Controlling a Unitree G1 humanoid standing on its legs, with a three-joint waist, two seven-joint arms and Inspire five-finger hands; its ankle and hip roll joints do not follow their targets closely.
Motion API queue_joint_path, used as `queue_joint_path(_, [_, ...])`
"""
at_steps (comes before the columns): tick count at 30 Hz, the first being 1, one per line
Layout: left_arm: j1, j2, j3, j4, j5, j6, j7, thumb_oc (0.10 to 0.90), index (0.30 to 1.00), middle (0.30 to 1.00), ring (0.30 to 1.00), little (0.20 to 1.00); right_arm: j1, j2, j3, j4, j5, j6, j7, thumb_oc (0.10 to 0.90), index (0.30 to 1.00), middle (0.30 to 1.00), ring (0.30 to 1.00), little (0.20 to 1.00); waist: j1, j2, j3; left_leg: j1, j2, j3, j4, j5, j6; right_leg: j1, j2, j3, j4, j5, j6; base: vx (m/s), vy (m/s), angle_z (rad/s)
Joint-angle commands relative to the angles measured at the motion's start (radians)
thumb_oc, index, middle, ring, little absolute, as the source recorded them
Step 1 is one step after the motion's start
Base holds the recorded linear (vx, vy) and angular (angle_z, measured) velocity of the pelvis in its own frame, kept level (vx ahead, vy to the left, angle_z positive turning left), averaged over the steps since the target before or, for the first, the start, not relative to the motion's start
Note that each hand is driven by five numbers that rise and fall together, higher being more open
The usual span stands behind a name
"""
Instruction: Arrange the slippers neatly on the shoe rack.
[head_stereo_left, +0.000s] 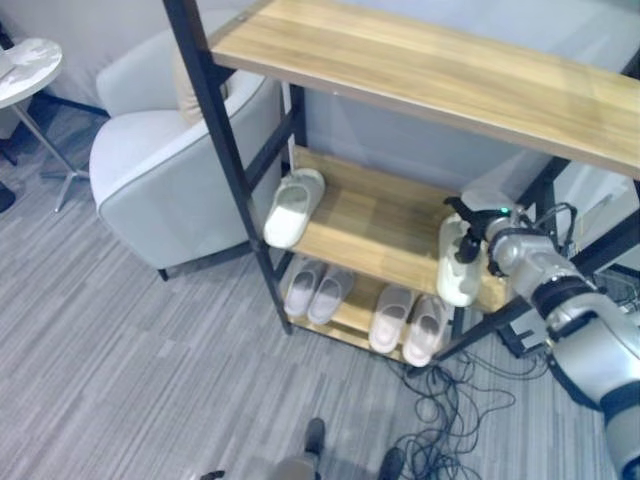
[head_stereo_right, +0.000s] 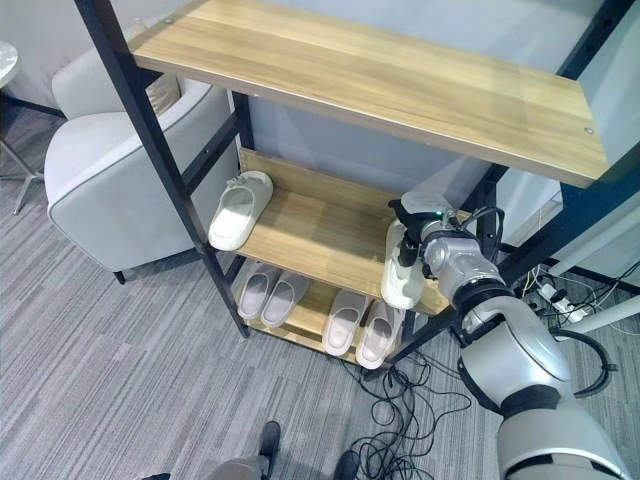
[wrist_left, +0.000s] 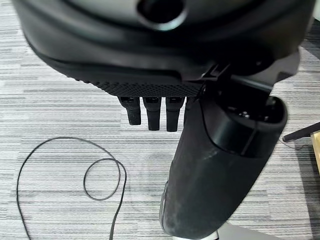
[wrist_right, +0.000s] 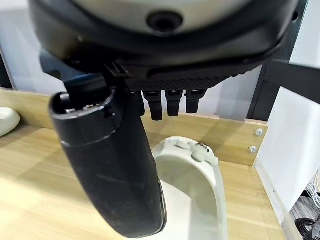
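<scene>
Centrally, a shoe rack (head_stereo_right: 150, 135) with a black metal frame and three wooden shelves stands on grey carpet (head_stereo_left: 120, 370). On the middle shelf (head_stereo_right: 320, 235), one white slipper (head_stereo_right: 238, 210) lies at the robot's left end, its toe toward the back. At the right end of that shelf, the right hand (head_stereo_right: 412, 232) is open at a second white slipper (head_stereo_right: 403, 275); the thumb is at its opening and the fingers (wrist_right: 156, 106) hang above it, so the hand is not clamped on it. This slipper rests on the shelf with its front end overhanging the front edge. On the bottom shelf (head_stereo_left: 352, 312), two pairs of pale slippers (head_stereo_left: 318, 290) (head_stereo_left: 408, 322) lie side by side, toes pointing outward. The left hand (wrist_left: 200, 165) hangs above the carpet, its fingers (wrist_left: 150, 111) relaxed and holding nothing. A grey armchair (head_stereo_left: 170, 170) stands just beside the rack's left side, with a small round side table (head_stereo_left: 25, 65) beyond it.
</scene>
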Motion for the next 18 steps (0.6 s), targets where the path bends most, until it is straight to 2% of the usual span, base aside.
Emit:
queue_joint_path(1, [-0.021, 0.009, -0.018, 0.054, -0.03, -0.004, 0.01, 0.8, 0.9, 0.9, 0.9, 0.9, -0.137, -0.163, 0.004, -0.021, -0.016, 0.018, -0.061, 0.8, 0.9, 0.9, 0.9, 0.9, 0.02, 0.005, 0.025, 0.059, -0.008, -0.049, -0.071, -0.039, -0.022, 0.074, -0.018, 0.012, -0.002, 0.029, 0.071, 0.0, 0.0, 0.0])
queue_joint_path(7, [-0.026, 0.002, -0.031, 0.055, -0.037, -0.005, 0.019, 0.8, 0.9, 0.9, 0.9, 0.9, -0.168, -0.166, 0.011, 0.03, -0.032, 0.027, -0.081, 0.8, 0.9, 0.9, 0.9, 0.9, 0.021, 0.006, 0.027, 0.047, -0.011, -0.046, -0.071, -0.037, -0.024, 0.065, -0.019, 0.015, -0.002, 0.029, 0.07, 0.0, 0.0, 0.0])
queue_joint_path(18, [-0.045, -0.017, -0.075, 0.032, -0.024, -0.016, 0.045, 0.8, 0.9, 0.9, 0.9, 0.9, -0.183, -0.163, -0.005, 0.002, -0.063, 0.039, -0.162, 0.8, 0.9, 0.9, 0.9, 0.9, 0.031, 0.013, 0.045, 0.031, -0.016, -0.054, -0.071, -0.032, -0.024, 0.055, -0.02, -0.001, -0.002, 0.026, 0.073, 0.0, -0.001, 0.0])
